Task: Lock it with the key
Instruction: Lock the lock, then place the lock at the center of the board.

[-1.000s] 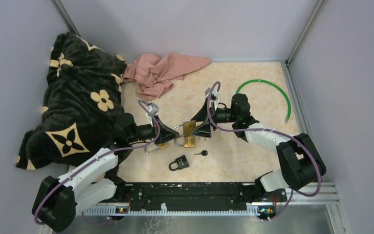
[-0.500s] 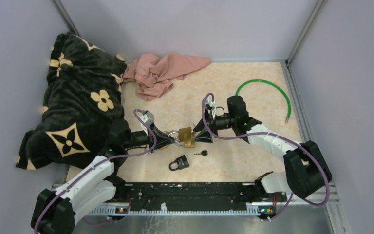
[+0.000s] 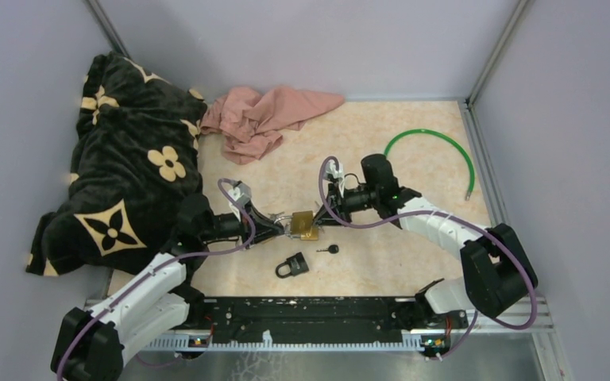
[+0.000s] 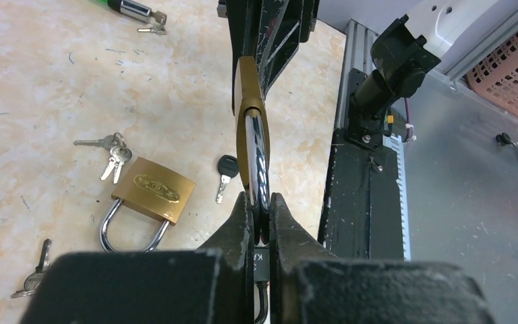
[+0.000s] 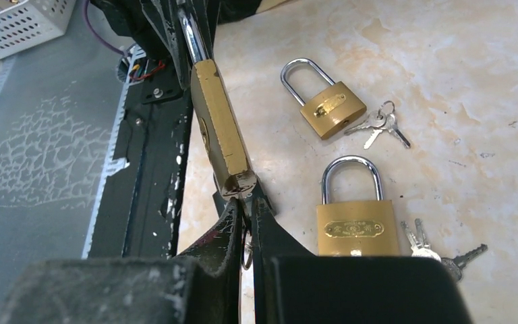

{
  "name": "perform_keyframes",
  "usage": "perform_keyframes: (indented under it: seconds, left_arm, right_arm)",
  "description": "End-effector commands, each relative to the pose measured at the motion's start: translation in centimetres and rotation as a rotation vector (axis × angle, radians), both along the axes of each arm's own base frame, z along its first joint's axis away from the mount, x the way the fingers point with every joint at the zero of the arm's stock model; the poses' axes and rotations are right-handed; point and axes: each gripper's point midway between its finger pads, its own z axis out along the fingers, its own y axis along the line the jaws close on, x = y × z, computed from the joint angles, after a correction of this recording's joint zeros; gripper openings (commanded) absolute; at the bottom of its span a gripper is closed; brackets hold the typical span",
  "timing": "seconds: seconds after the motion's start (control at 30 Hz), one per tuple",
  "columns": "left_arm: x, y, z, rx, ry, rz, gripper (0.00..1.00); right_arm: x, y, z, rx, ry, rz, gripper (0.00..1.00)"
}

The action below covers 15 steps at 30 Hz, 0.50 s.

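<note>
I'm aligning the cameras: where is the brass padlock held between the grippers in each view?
Top external: held padlock mid-table, between the arms.
Left wrist: edge-on at centre, above left gripper.
Right wrist: upper left, above right gripper holding the key.
Shared landmark: black base rail.

Padlock shackle (image 4: 257,156) seemingly within left end effector (image 4: 260,202)

This is a robotics lab test cell. A black mounting rail (image 3: 318,313) edges a marble-patterned table (image 3: 413,135), and beyond the rail plain grey panel walls (image 3: 302,40) on aluminium posts (image 3: 492,48) box the table in. Practice props lie beyond the rail: brass padlocks (image 5: 357,226), keys (image 5: 382,121), a blanket (image 3: 127,159), a pink cloth (image 3: 266,115) and a green hoop (image 3: 429,132). Behind the rail, a pink basket (image 4: 512,74) and a white wire basket (image 5: 20,23) stand by grey sheet metal (image 4: 458,202).
</note>
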Motion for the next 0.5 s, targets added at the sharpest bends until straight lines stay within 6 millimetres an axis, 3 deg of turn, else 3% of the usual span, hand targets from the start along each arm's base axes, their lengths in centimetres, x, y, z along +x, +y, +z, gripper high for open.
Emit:
perform_keyframes:
  seconds: [0.0,0.1,0.27,0.37,0.47]
  left_arm:
    - [0.4,-0.1,4.1,-0.051,-0.180,-0.030,0.00]
    - [2.0,1.3,3.6,0.004,-0.192,0.027,0.00]
    - [4.0,3.8,2.9,0.057,-0.145,0.129,0.00]
    - [5.0,4.2,2.2,0.036,-0.038,0.223,0.00]
    - [8.5,6.0,0.7,-0.004,0.162,0.496,0.00]
  right_arm:
    - [1.2,0.1,1.8,0.014,-0.107,-0.021,0.00]
    - [3.2,-1.6,1.8,0.014,-0.092,-0.133,0.00]
    - [8.2,-6.9,2.2,0.086,-0.055,-0.417,0.00]
    - [9.5,-7.3,2.7,0.090,-0.049,-0.479,0.00]
    - [10.8,-6.7,2.8,0.098,0.008,-0.550,0.00]
